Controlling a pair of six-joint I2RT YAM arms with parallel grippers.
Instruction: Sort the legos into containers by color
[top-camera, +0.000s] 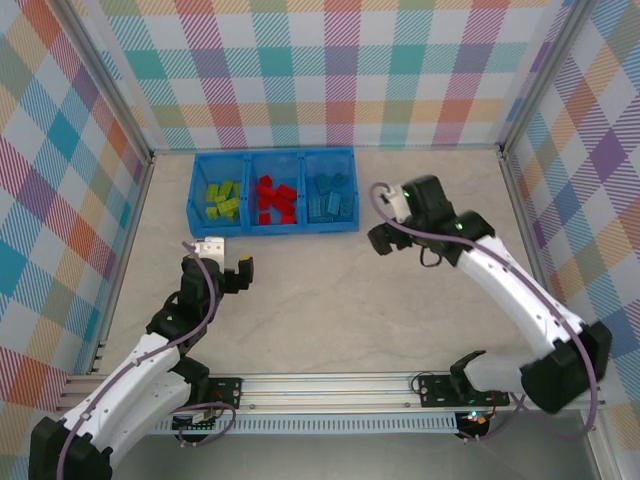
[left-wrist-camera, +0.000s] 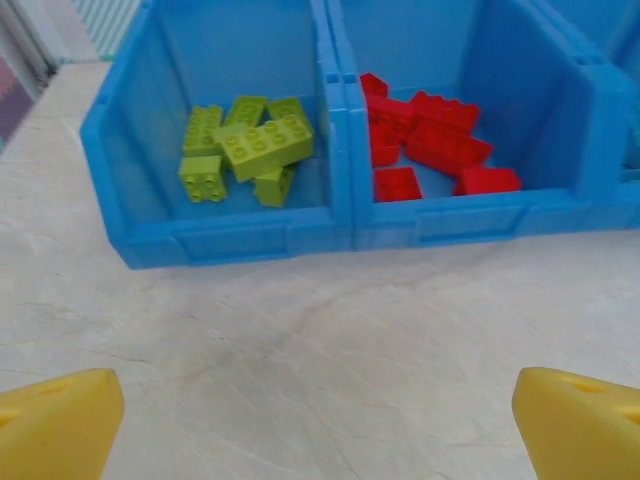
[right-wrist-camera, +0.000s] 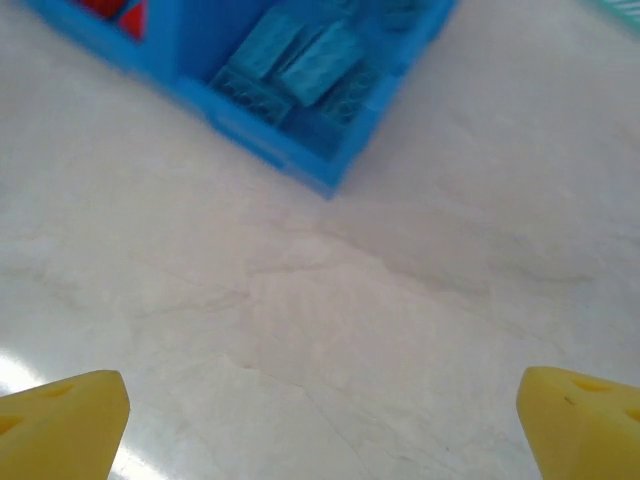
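The containers (top-camera: 271, 225) are one bright blue tray of three compartments at the back of the table. The left one holds lime green legos (top-camera: 222, 200), the middle one red legos (top-camera: 275, 198), the right one light blue legos (top-camera: 330, 197). My left gripper (top-camera: 218, 268) hovers in front of the green compartment, open, with bare tabletop between its yellow fingertips (left-wrist-camera: 60, 425). The left wrist view shows the green legos (left-wrist-camera: 250, 148) and red legos (left-wrist-camera: 430, 140) inside the tray (left-wrist-camera: 240, 240). My right gripper (top-camera: 400, 245) is open and empty, just right of and in front of the tray's corner (right-wrist-camera: 300, 165), where the light blue legos (right-wrist-camera: 300, 60) lie.
Plaid walls close in the table at the back and both sides. A metal rail (top-camera: 330, 385) runs along the near edge by the arm bases. Bare marbled tabletop (top-camera: 320, 300) lies between the tray and the arms.
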